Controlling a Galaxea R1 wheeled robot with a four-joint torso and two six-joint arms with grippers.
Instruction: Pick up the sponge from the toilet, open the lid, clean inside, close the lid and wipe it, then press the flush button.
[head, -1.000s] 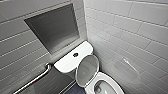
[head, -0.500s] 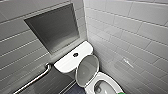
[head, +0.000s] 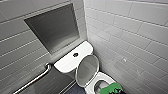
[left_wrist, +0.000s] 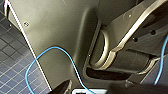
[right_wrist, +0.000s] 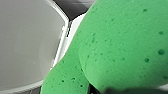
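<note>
One green sponge (head: 113, 87) over the open toilet (head: 106, 78).
We see the right gripper (head: 111, 91) clamped on it, the lid (head: 87, 68) raised toward the tank (head: 67, 62).

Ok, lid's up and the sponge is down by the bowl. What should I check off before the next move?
1. Lid fully raised: ok. The lid stands up against the tank.
2. Sponge held: ok. The sponge sits creased in the right gripper.
3. Sponge at the bowl: ok. It is over the near side of the bowl.
4. Sponge touching the inside: cannot tell.
5. Flush button free: ok. The flush button is uncovered on the tank top.
6. Inside of the bowl clean: cannot tell, the sponge hides part of it.
</note>
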